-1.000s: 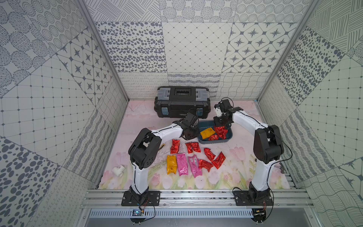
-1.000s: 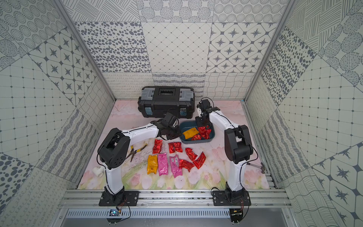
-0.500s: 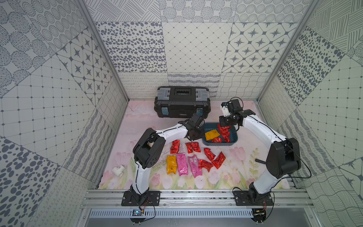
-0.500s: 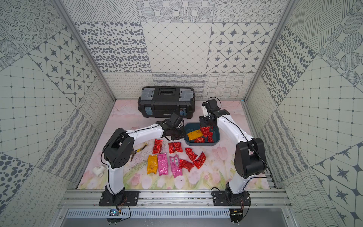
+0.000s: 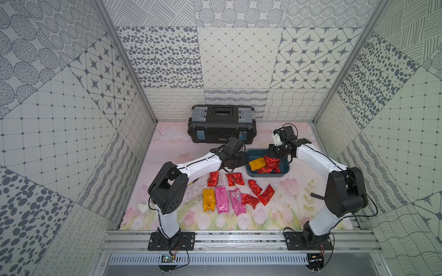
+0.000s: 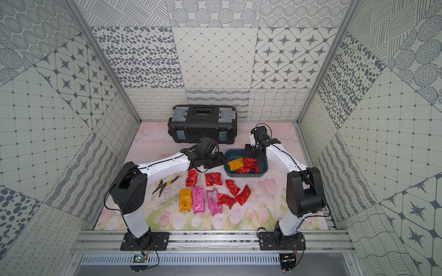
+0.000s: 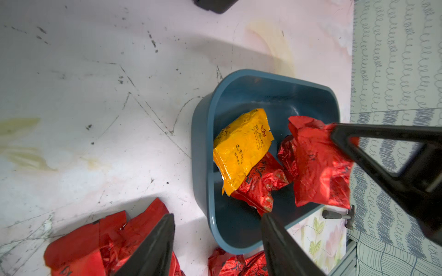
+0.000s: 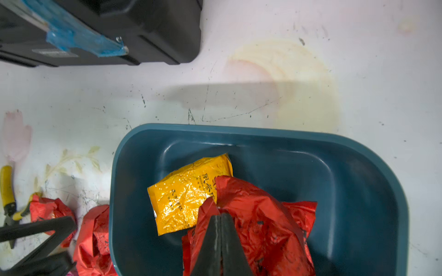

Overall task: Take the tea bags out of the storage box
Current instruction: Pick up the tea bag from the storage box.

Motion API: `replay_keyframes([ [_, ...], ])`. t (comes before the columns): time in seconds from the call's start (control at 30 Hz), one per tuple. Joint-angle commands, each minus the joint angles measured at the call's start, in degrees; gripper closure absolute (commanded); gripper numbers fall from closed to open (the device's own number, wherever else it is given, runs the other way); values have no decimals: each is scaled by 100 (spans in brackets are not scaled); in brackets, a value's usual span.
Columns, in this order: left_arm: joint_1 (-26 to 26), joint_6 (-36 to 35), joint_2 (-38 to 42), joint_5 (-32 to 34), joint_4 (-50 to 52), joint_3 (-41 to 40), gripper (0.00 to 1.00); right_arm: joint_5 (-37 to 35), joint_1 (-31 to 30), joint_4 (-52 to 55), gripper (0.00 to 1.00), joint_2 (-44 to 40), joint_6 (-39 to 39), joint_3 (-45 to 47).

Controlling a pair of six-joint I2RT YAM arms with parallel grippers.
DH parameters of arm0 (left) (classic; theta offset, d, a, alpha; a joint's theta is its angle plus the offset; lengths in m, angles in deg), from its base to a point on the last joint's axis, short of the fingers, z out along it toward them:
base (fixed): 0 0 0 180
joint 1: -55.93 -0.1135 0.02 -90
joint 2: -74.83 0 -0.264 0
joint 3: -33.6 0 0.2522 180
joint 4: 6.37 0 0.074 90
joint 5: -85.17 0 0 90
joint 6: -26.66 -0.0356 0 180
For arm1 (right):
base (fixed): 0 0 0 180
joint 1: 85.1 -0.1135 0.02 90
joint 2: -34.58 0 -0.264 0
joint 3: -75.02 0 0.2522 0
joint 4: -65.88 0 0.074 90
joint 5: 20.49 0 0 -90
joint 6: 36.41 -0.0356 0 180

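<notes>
The right hand [image 8: 220, 216] is pinched shut on 1 red tea bag [image 8: 260, 215], just over the storage box [image 8: 239, 131]. The left hand [image 7: 218, 215] is open and holds nothing, beside the box. The orange tea bag [image 7: 241, 148] lies inside, on the side nearer the left hand.

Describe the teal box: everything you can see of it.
The box is a shallow teal plastic bin, rectangular with rounded corners, plain inside. It sits on the floral mat, before the black toolbox, apart from it. Inside lie an orange-yellow packet and red packets; the shut right gripper pinches one red packet there. The open left gripper stands by one end.
</notes>
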Motion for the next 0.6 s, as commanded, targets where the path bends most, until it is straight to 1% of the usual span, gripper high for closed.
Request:
replay_keyframes([
  [0.0,22,-166,301,256,-357,-240,36,137,29,-671,98,239,-532,28],
  [0.03,21,-135,321,247,-336,-265,35,103,28,-686,93,323,-568,-5],
  [0.1,22,-67,378,236,-344,-360,35,46,47,-661,76,463,-604,-106],
  [0.13,22,-53,409,255,-355,-405,35,55,59,-609,69,465,-613,-145],
  [0.17,22,-43,444,265,-368,-444,35,60,68,-551,63,423,-602,-170],
  [0.23,22,-31,520,300,-380,-527,35,67,93,-440,57,255,-528,-169],
  [0.37,7,-3,540,286,-382,-596,35,4,146,-78,47,-191,-394,-8],
  [0.5,-48,180,344,22,-361,-569,35,115,158,80,43,-590,-390,388],
  [0.57,-64,260,254,-72,-407,-561,35,26,158,87,42,-673,-362,566],
])
